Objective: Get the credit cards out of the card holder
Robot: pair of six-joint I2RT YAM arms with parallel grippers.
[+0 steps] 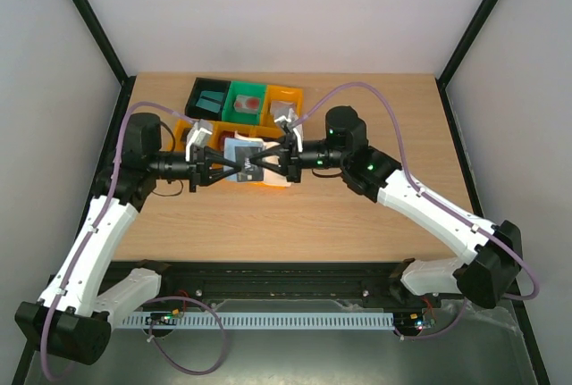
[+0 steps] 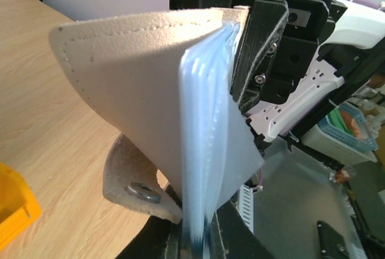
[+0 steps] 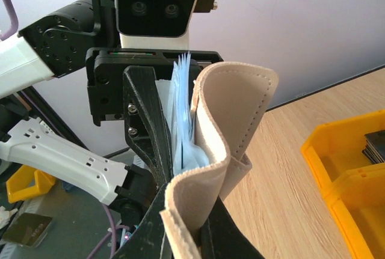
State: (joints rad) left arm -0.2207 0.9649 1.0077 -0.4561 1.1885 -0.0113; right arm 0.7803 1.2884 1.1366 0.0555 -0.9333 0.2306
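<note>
The card holder (image 1: 243, 154) hangs in the air between both grippers, over the front bins. Its cover is tan (image 2: 132, 85) and its pale blue clear sleeves (image 2: 207, 127) fan out. My left gripper (image 1: 234, 167) is shut on the sleeves' lower edge (image 2: 201, 244). My right gripper (image 1: 268, 163) is shut on the tan cover (image 3: 201, 235), which bends in an S (image 3: 231, 115). A teal card (image 1: 211, 102) lies in the black bin and a red card (image 1: 251, 102) in the green bin. I see no card inside the sleeves.
A black bin (image 1: 198, 88), a green bin (image 1: 235, 113) and an orange bin (image 1: 284, 91) stand in a row at the back. More orange bins (image 3: 337, 157) sit just under the holder, one with a dark card (image 3: 376, 145). The holder's snap tab (image 2: 143, 191) hangs down.
</note>
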